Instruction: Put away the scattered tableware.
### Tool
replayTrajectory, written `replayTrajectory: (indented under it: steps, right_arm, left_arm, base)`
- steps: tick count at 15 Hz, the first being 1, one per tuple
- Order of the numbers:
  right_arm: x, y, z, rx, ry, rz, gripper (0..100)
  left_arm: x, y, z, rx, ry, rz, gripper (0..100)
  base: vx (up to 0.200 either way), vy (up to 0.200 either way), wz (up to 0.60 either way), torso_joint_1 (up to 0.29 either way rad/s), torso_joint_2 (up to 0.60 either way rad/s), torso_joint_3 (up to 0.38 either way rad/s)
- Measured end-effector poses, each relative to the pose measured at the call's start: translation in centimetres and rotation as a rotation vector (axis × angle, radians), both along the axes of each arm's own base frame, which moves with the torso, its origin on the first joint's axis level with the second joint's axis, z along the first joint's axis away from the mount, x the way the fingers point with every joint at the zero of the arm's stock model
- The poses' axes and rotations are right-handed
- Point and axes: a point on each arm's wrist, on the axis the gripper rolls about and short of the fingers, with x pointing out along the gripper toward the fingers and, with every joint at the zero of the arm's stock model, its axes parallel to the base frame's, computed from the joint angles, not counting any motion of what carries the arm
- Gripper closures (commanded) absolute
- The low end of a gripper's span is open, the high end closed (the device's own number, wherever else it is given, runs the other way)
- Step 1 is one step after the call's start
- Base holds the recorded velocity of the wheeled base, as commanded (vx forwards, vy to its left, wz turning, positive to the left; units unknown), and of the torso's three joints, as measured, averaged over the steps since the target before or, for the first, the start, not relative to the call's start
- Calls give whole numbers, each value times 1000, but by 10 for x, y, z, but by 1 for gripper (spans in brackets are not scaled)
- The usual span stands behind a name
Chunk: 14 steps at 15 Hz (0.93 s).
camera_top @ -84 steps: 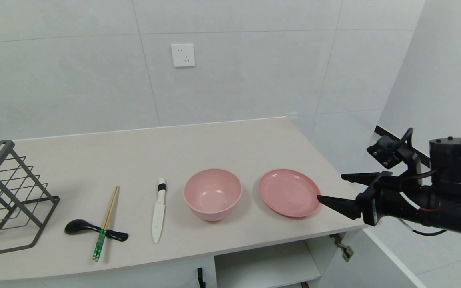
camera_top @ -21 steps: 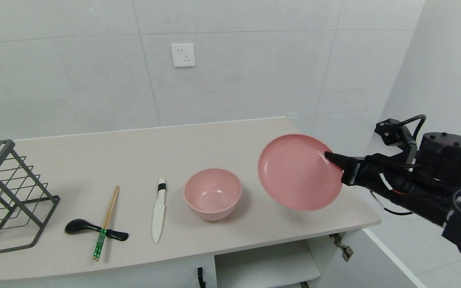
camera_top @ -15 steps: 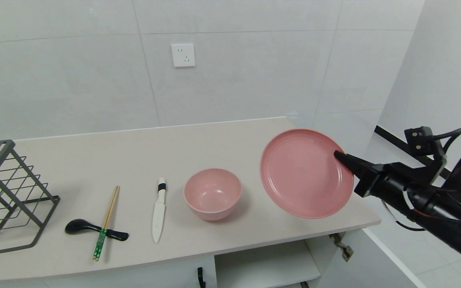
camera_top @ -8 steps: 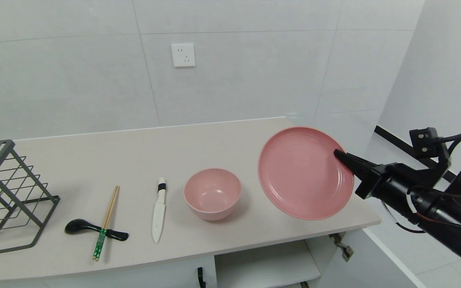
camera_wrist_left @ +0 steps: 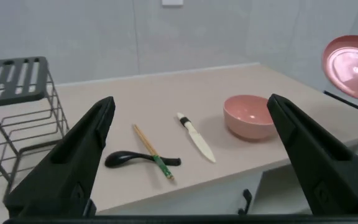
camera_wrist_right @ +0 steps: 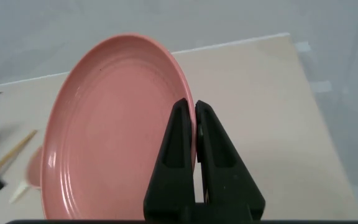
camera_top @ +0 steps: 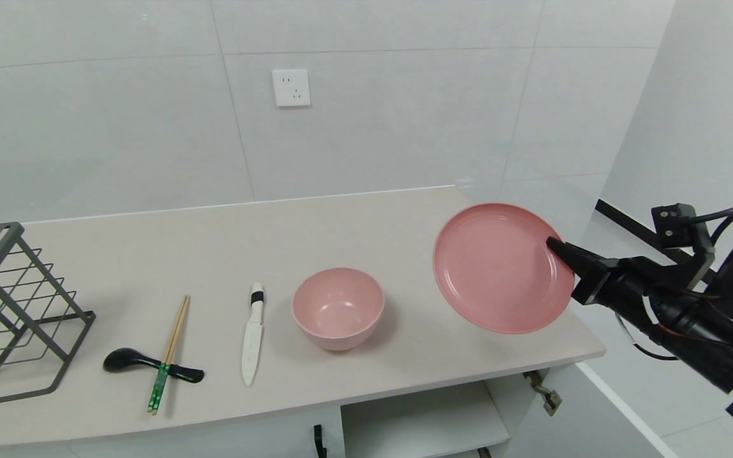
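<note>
pale tiled walls with a socket stand behind a beige worktop. from the head view, a wire rack sits at the left end, then a black spoon with chopsticks lying across its handle, a white knife and a pink bowl. the right claw grasps a pink plate by its rim, tilted and held clear above the worktop's right end. the left wrist view adds the left claw, spread wide, back from the worktop's front edge. the right wrist view gives the pinch close up: both fingers clamped on the rim, one on each face.
</note>
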Motion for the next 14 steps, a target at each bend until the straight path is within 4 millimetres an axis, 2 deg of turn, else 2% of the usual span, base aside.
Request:
replayTrajectory:
  steps: [2, 5, 10, 14]
  right_arm:
    - [2, -2, -4, -6, 16, -9, 100]
    - [3, -2, -6, -10, 22, -11, 100]
    - [4, -3, -6, -9, 22, -15, 100]
    - [4, -4, -6, -9, 23, -20, 100]
  left_arm:
    - [17, -1, 10, -1, 102, -50, 0]
    - [49, -8, 10, -54, 242, -255, 0]
    - [106, -16, 5, -92, 425, -293, 0]
    - [143, -22, -2, -93, 574, -305, 0]
  base:
    - [0, 0, 0, 0, 0, 0]
    - [0, 0, 0, 0, 0, 0]
    - [0, 0, 0, 0, 0, 0]
    - [0, 0, 0, 0, 0, 0]
